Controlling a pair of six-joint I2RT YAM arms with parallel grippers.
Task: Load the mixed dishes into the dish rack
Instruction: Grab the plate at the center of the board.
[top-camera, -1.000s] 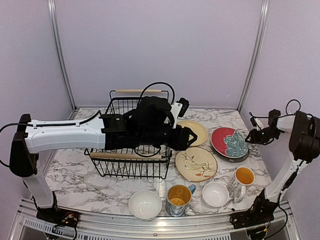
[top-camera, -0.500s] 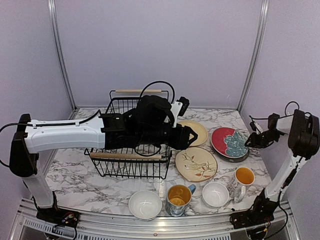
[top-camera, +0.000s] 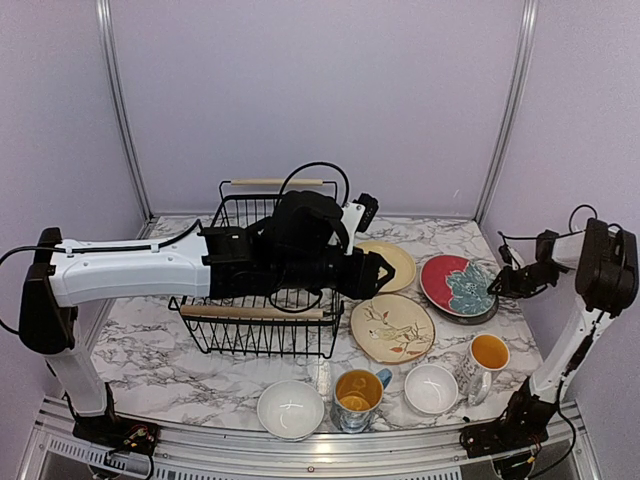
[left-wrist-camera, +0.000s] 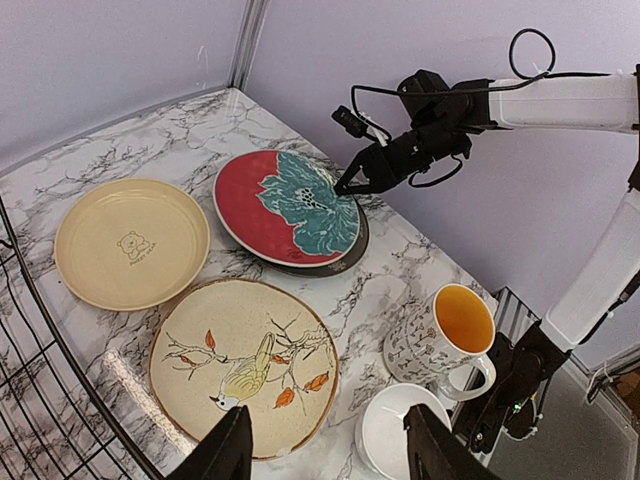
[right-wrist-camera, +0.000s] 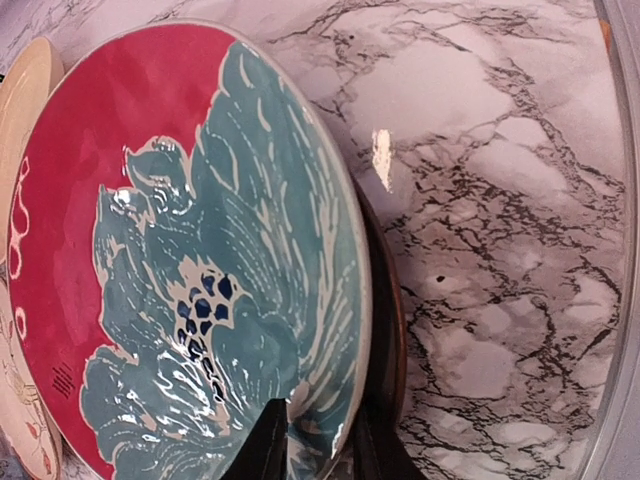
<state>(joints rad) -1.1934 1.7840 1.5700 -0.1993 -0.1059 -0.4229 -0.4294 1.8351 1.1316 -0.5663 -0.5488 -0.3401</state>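
Observation:
A red plate with a teal flower pattern lies over a dark grey plate, at the table's right. My right gripper is closing on the stack's right rim: one finger on the teal surface, the other under the rim above the grey plate. My left gripper hangs open and empty over the bird plate. The pale yellow plate lies beside the black wire dish rack.
A white bowl, a mug, a second bowl and a second mug line the front edge. The left arm stretches over the rack. A metal post and the wall stand close behind the right gripper.
The right gripper has dropped to the plate stack's rim and its jaws have narrowed onto it. The left arm has not moved.

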